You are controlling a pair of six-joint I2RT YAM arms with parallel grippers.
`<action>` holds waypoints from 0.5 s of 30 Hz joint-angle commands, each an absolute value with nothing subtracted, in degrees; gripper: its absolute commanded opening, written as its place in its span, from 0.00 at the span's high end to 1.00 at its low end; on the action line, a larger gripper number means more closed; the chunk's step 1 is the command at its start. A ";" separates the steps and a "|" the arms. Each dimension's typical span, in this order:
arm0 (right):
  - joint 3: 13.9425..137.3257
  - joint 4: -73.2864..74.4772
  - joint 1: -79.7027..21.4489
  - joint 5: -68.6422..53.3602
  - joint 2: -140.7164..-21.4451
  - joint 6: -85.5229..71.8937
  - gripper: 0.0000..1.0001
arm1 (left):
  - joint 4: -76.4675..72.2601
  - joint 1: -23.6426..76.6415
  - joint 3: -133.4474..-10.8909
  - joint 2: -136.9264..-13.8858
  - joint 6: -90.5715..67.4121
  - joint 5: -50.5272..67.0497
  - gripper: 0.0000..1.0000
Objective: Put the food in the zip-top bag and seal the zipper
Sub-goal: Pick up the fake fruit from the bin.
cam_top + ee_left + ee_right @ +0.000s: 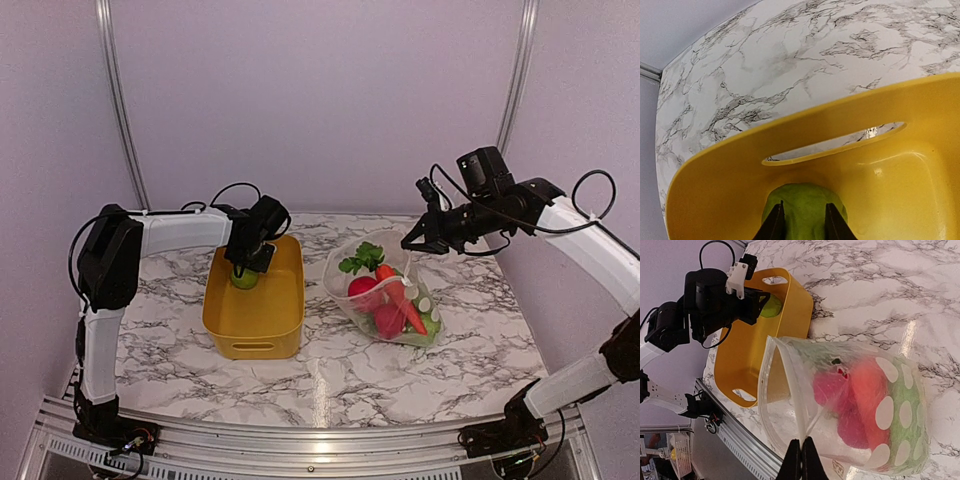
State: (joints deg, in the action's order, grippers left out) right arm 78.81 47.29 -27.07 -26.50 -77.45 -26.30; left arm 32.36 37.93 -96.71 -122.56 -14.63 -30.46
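Two arms are seen from the top external view over a marbled table [450, 360]. The left gripper [246, 268] is lowered into the far end of a yellow bin [285, 320], where a green apple [244, 281] is enclosed between its fingers. To the right of the bin, and apart from it, the zip-top bag [342, 288] lies on the table with its mouth turned toward the bin. The bag's upper edge is held raised by the right gripper [410, 243]. Inside the bag a carrot [408, 305], red pieces [365, 288] and some green food are seen

From the left wrist view, both fingers [774, 222] are pressed against the sides of the green apple [802, 210], so the apple is grasped. It sits at the bin's end wall, below the handle slot, with the table visible beyond the rim

From the right wrist view, the right gripper [801, 460] is clenched, its fingers pinched together on a fold of the bag's mouth edge. The zipper [763, 385] is unsealed and the mouth stands open toward the bin. The red and orange food is gathered in the bag's middle, mostly clear of the white dots [885, 412] printed on the plastic. Beyond the bag, the left gripper is seen inside the bin with the green apple between its fingers
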 commanded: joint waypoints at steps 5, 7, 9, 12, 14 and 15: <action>80.04 45.88 -26.72 -27.13 -78.83 -25.52 1.00 | 33.99 37.93 -97.42 -117.97 -12.69 -27.45 0.84; 80.21 45.99 -26.72 -27.01 -79.05 -25.49 1.00 | 34.52 38.33 -97.22 -115.15 -13.80 -25.69 0.85; 80.13 45.98 -26.72 -27.15 -79.23 -25.45 1.00 | 34.26 38.93 -96.43 -111.69 -15.16 -23.07 0.84; 79.99 45.73 -26.72 -27.36 -79.53 -25.56 1.00 | 33.43 39.98 -96.02 -107.15 -17.11 -19.24 0.83; 79.97 45.44 -26.72 -27.54 -79.69 -25.74 1.00 | 31.64 41.33 -95.90 -104.35 -18.09 -17.96 0.83; 79.89 45.31 -26.72 -27.65 -79.79 -25.86 1.00 | 30.59 42.24 -95.93 -103.20 -17.82 -17.71 0.83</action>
